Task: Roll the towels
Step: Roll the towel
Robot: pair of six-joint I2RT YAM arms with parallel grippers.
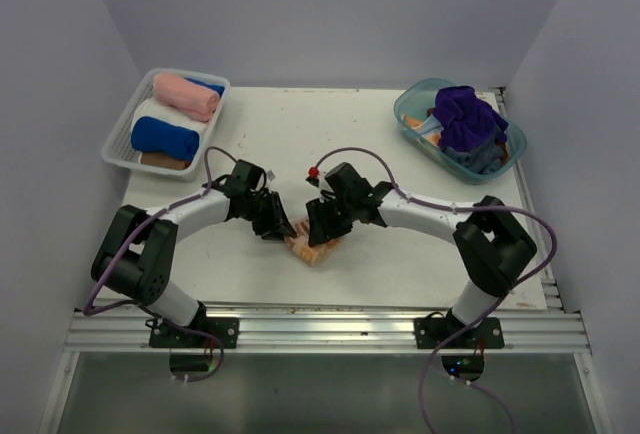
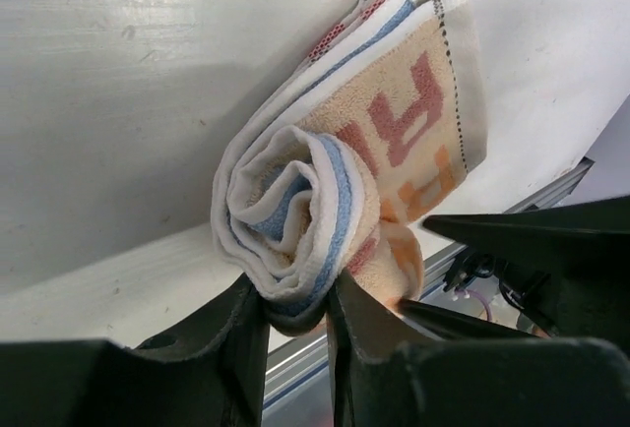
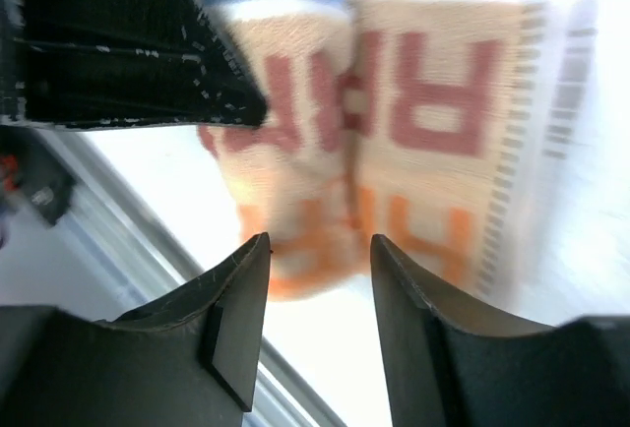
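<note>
A cream, orange and light-blue towel printed with red letters [image 1: 312, 247] lies near the table's front edge, half rolled. In the left wrist view its rolled end [image 2: 295, 211] shows as a spiral, and my left gripper [image 2: 295, 294] is shut on the bottom of that roll. Just above the towel [image 3: 413, 122], my right gripper [image 3: 317, 250] stands open with nothing between its fingers, the cloth lying just past the tips. In the top view, the left gripper [image 1: 278, 229] and right gripper [image 1: 320, 226] meet over the towel.
A white mesh basket [image 1: 125, 149] at the back left holds rolled pink [image 1: 185, 94], white and blue [image 1: 163, 137] towels. A clear teal tub [image 1: 410, 114] at the back right holds a purple towel [image 1: 468, 116] and other cloths. The metal rail [image 1: 330, 329] runs along the near edge.
</note>
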